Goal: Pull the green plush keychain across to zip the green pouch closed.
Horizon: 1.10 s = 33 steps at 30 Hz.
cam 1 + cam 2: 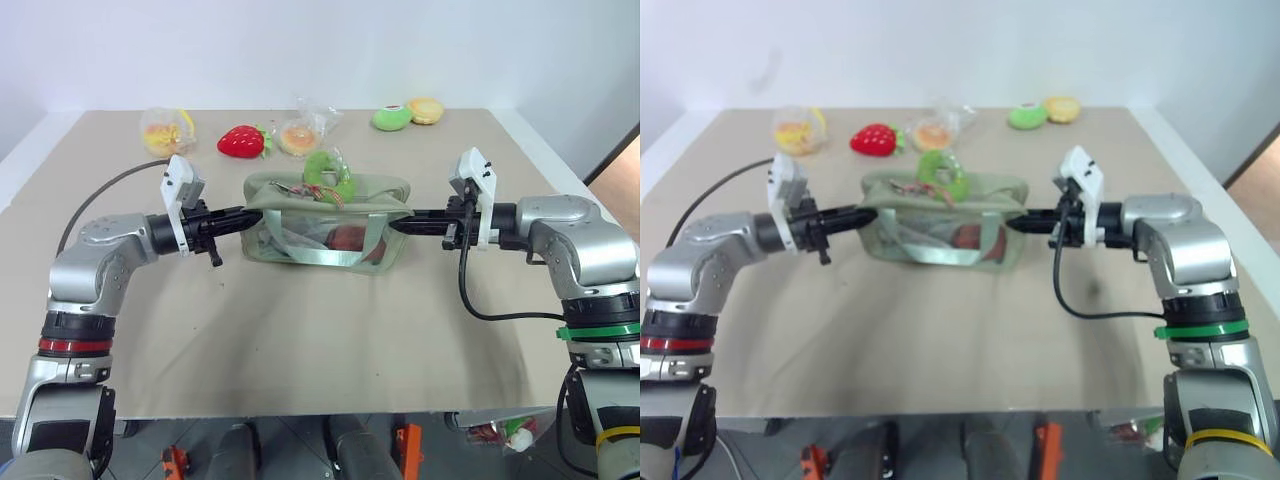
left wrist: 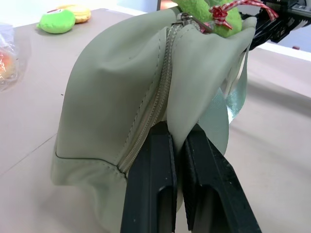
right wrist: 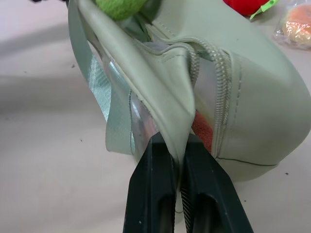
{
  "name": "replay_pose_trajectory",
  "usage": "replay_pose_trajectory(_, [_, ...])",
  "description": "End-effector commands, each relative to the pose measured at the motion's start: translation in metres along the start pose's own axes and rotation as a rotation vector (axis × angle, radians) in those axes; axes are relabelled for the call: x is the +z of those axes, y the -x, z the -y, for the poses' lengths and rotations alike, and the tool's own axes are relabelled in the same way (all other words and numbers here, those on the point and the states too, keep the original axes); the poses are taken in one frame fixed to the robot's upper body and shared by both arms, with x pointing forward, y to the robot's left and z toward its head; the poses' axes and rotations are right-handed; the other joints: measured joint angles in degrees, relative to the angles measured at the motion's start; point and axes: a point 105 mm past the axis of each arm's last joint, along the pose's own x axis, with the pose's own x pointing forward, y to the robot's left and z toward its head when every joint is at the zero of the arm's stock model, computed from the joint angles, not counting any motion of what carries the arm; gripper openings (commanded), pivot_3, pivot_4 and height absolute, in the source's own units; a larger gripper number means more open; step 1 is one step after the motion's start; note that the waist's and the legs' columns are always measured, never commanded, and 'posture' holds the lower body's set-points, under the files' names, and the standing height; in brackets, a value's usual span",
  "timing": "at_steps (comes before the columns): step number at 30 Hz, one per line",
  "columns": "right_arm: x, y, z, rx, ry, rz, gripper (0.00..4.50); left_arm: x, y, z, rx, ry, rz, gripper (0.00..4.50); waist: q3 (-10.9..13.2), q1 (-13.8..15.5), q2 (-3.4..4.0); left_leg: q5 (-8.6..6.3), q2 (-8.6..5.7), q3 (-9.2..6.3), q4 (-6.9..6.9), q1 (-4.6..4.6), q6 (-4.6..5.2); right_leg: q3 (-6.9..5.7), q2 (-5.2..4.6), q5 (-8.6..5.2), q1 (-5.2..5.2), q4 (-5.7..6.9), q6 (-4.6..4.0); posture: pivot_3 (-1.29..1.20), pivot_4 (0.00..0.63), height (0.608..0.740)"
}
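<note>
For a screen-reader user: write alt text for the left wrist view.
The left pincer is shut on a fold of the green pouch beside its zipper. At the far end of the zipper sits the green plush keychain on its red-and-white string.

The sage-green pouch (image 1: 325, 220) is stretched lengthwise on the table, the lime plush keychain (image 1: 328, 176) laid on top.

You can make out the reddish item inside the green pouch (image 1: 325, 215) beyond the right end effector (image 3: 181, 145); fabric folds cover part of it.
</note>
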Motion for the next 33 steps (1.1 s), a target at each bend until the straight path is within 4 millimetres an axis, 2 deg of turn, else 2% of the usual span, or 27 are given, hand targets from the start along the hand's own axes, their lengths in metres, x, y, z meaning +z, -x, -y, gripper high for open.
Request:
replay_pose_trajectory(1, [0.032, 0.019, -0.013, 0.052, 0.044, 0.109, 1.4, -0.001, -0.001, 0.005, 0.005, 0.019, 0.008, 0.0, 0.0, 0.04, 0.0, 0.0, -0.01, 0.0, 0.01, 0.0, 0.0, 0.01, -0.01, 0.0, 0.01, 0.0, 0.0, 0.0, 0.15, 0.74])
replay_pose_trajectory(5, [0.051, 0.031, -0.019, 0.086, 0.035, 0.184, 2.83, -0.003, -0.002, 0.006, 0.01, 0.025, 0.01, 0.0, 0.0, 0.12, 0.0, 0.0, -0.01, 0.0, 0.02, 0.01, 0.0, 0.01, -0.01, 0.0, 0.03, -0.01, 0.01, 0.0, 0.15, 0.74])
replay_pose_trajectory(6, [0.066, 0.038, -0.021, 0.103, 0.029, 0.247, 3.11, -0.003, -0.003, 0.006, 0.011, 0.027, 0.011, 0.0, 0.0, 0.14, 0.0, 0.0, -0.01, 0.0, 0.03, 0.02, 0.0, 0.01, -0.01, 0.0, 0.04, -0.01, 0.0, 0.0, 0.15, 0.74])
replay_pose_trajectory(8, [0.1, 0.055, -0.023, 0.135, 0.024, 0.409, 3.11, -0.003, -0.003, 0.006, 0.012, 0.028, 0.013, 0.0, 0.01, 0.11, 0.02, 0.0, -0.02, 0.03, 0.05, 0.02, 0.0, 0.04, -0.02, 0.0, 0.03, -0.01, 0.0, 0.0, 0.15, 0.74])
replay_pose_trajectory(9, [0.11, 0.059, -0.024, 0.142, 0.022, 0.455, 3.11, -0.003, -0.003, 0.006, 0.012, 0.029, 0.013, 0.0, 0.01, 0.09, 0.02, 0.0, -0.02, 0.04, 0.05, 0.02, 0.0, 0.05, -0.02, 0.01, 0.02, -0.01, 0.01, 0.0, 0.15, 0.74])
replay_pose_trajectory(11, [0.12, 0.051, -0.011, 0.062, 0.013, 0.467, 3.11, -0.003, -0.004, 0.006, 0.012, 0.03, 0.017, 0.0, 0.0, 0.1, 0.0, 0.0, -0.02, 0.0, 0.05, 0.06, 0.01, 0.01, -0.01, 0.02, 0.05, -0.01, -0.02, 0.0, 0.15, 0.74])
replay_pose_trajectory(14, [0.116, 0.019, 0.007, -0.056, 0.007, 0.376, 3.11, -0.004, -0.006, 0.007, 0.01, 0.031, 0.019, 0.0, -0.14, -0.06, -0.23, 0.0, -0.01, -0.02, 0.04, 0.17, 0.0, -0.02, -0.01, -0.01, 0.16, -0.03, -0.07, 0.0, 0.15, 0.74])
replay_pose_trajectory(18, [0.107, -0.015, 0.016, -0.103, 0.001, 0.285, 3.11, -0.004, -0.009, 0.008, 0.004, 0.033, 0.023, 0.0, -0.13, -0.04, -0.2, 0.0, -0.04, 0.07, 0.05, 0.12, 0.01, 0.07, -0.05, 0.01, 0.12, -0.06, -0.05, 0.0, 0.15, 0.74])
replay_pose_trajectory(21, [0.1, -0.033, 0.018, -0.104, 0.01, 0.234, 3.11, -0.003, -0.01, 0.009, 0.002, 0.032, 0.026, 0.0, -0.12, 0.23, -0.19, 0.01, -0.04, 0.03, 0.04, -0.04, 0.01, 0.04, -0.05, 0.0, 0.03, -0.06, -0.05, 0.0, 0.15, 0.74])
replay_pose_trajectory(29, [0.091, -0.049, 0.012, -0.026, 0.026, 0.185, 3.11, -0.003, -0.01, 0.01, 0.01, 0.031, 0.034, 0.0, -0.12, 0.59, -0.19, -0.02, -0.03, -0.04, -0.03, -0.23, 0.02, -0.05, -0.05, 0.02, -0.09, -0.1, 0.14, 0.0, 0.15, 0.74])
replay_pose_trajectory(33, [0.092, -0.045, 0.015, -0.027, 0.035, 0.184, 3.11, -0.004, -0.009, 0.01, 0.016, 0.033, 0.033, 0.0, -0.12, 0.58, -0.19, -0.02, -0.03, -0.05, -0.02, -0.2, 0.02, -0.06, -0.04, 0.01, -0.08, -0.1, 0.11, 0.0, 0.15, 0.74])
